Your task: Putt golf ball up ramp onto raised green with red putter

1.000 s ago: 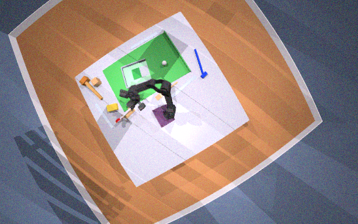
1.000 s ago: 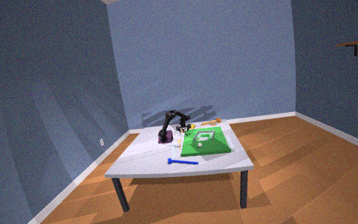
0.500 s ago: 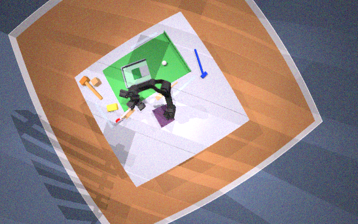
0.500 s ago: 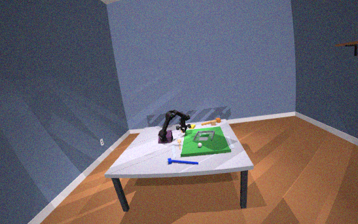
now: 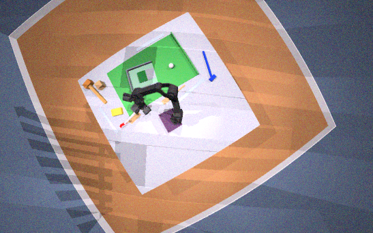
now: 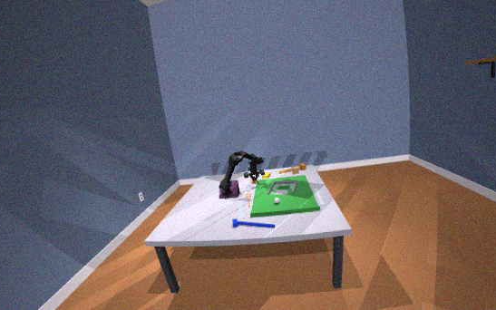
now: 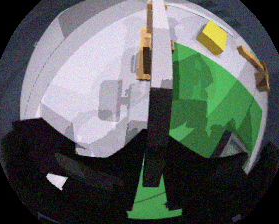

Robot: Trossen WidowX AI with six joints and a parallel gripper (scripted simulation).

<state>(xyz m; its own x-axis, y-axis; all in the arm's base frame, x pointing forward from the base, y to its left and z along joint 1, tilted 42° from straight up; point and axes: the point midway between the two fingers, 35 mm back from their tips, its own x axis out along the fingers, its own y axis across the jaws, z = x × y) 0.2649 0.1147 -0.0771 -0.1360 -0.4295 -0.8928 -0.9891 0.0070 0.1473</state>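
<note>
Writing cannot be made out on anything here — no brand, no label on arm, tools or course.

In the top view the gripper (image 5: 139, 108) sits at about 10 o'clock from the arm's purple base (image 5: 170, 122), its fingers clamped on the shaft of the red putter (image 5: 129, 120), whose red head (image 5: 122, 125) lies on the table (image 5: 217, 112) near the 7 o'clock edge of the white top. In the wrist view the shaft runs straight up toward 12 o'clock, leaving the picture at its top edge.

The golf ball (image 5: 171, 65) rests on the green mat (image 5: 180, 65), toward 1 o'clock from the gripper and well apart from it; the raised green (image 5: 142, 76) lies between them, close to the arm's elbow.

A yellow block (image 5: 116, 112) lies just beside the putter at 10 o'clock, a wooden mallet (image 5: 95, 90) farther out. A blue putter (image 5: 208, 66) lies beyond the mat's 3 o'clock edge — bare white top stretches from there toward 5 o'clock.
</note>
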